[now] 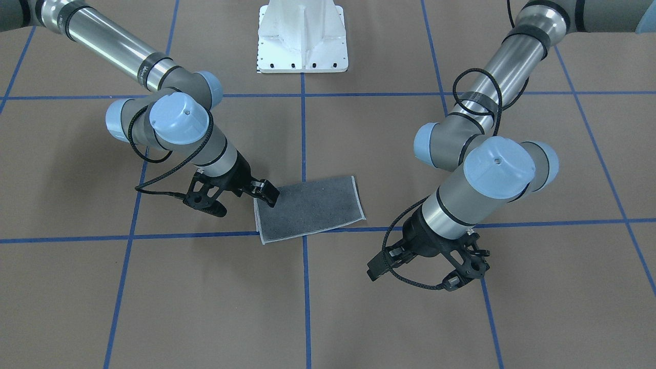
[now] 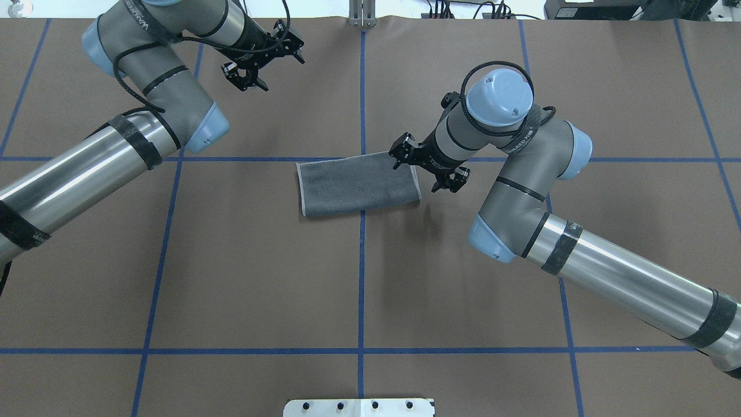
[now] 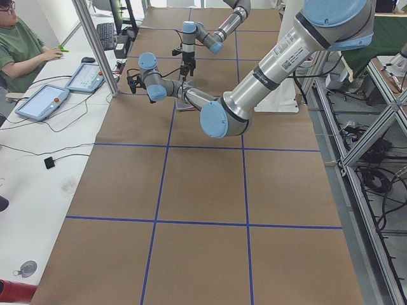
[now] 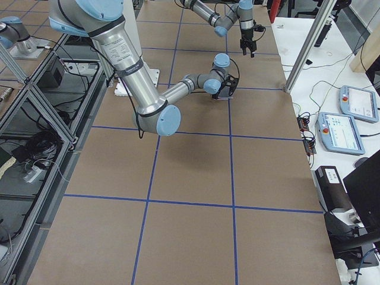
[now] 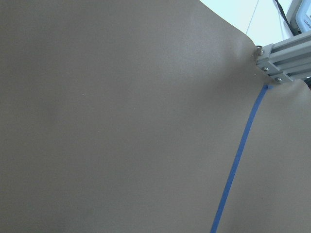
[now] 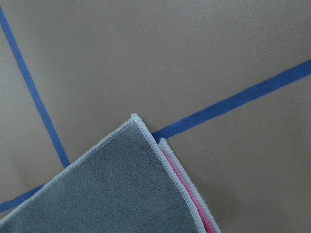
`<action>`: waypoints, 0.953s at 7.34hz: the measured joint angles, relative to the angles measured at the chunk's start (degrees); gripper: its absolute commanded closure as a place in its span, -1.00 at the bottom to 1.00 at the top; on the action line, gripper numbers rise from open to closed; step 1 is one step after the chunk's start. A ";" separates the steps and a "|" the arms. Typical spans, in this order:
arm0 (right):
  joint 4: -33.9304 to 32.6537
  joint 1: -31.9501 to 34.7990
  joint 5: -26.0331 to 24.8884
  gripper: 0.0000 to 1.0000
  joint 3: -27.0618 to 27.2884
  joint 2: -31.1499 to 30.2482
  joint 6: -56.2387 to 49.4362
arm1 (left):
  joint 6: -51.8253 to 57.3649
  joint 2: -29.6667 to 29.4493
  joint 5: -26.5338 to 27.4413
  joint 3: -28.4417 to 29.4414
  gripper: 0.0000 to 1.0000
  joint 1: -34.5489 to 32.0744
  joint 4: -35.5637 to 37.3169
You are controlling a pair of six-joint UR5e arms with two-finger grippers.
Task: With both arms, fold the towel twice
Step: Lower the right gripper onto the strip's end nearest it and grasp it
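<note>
The towel (image 1: 310, 207) lies flat near the table's middle, folded into a rectangle with its dark grey face up (image 2: 359, 182). The right wrist view shows one corner (image 6: 131, 194) with a pink layer edge under the grey. My right gripper (image 1: 267, 195) hovers just over the towel's far corner on my right side (image 2: 401, 152); it looks open and holds nothing. My left gripper (image 1: 378, 267) is well away from the towel, near the table's far edge (image 2: 249, 78); it looks open and empty. The left wrist view shows bare table with a blue tape line and the foot of an aluminium post.
The white pedestal base (image 1: 302, 36) stands at the table's robot side. Blue tape lines (image 2: 362, 260) grid the brown table. An aluminium post (image 2: 362, 14) stands at the far edge. An operator (image 3: 19, 51) sits beyond the table with pendants (image 3: 41, 101).
</note>
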 measured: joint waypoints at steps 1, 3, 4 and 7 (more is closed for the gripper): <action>-0.08 -0.44 -0.36 -0.97 -0.52 -0.01 -0.69 | 0.07 0.00 -0.02 0.08 -0.99 -0.03 0.00; -0.12 -0.96 -0.58 -0.77 -0.95 -0.06 -1.34 | 0.13 0.00 -0.03 0.13 -0.99 -0.07 0.00; -0.13 -1.15 -0.60 -0.45 -0.99 -0.07 -1.39 | 0.13 0.00 -0.03 0.13 -0.99 -0.07 0.00; -0.19 -1.91 -0.77 0.20 -1.02 -0.18 -1.02 | 0.13 0.00 -0.03 0.13 -0.99 -0.21 0.00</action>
